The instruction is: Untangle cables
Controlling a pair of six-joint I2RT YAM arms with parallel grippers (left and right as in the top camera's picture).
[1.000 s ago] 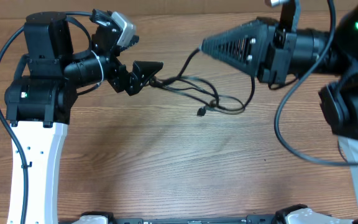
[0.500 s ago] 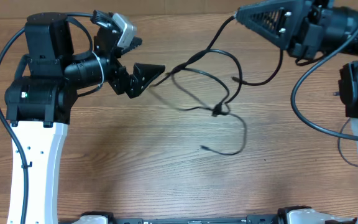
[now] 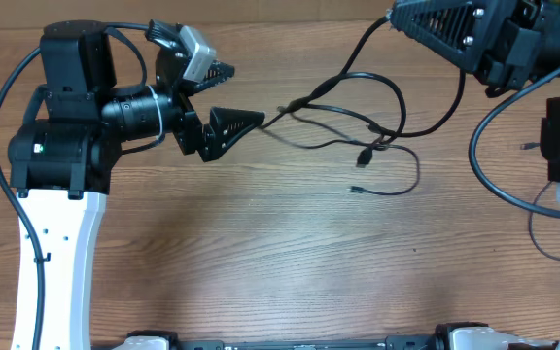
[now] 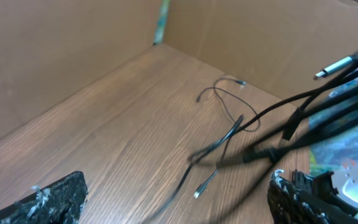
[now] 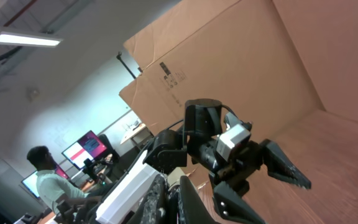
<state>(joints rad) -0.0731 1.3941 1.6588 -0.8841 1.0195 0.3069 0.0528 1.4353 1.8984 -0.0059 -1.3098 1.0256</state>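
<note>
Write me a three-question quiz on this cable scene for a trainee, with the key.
1. True or false: the left pincer is shut on the cables.
2. The cables hang from the tip of which? A) the right pincer; B) the left pincer; C) neither.
3. Fill in: the loose plug ends hang in the ____.
Key: 1 false, it stands open; 2 A; 3 air.
</note>
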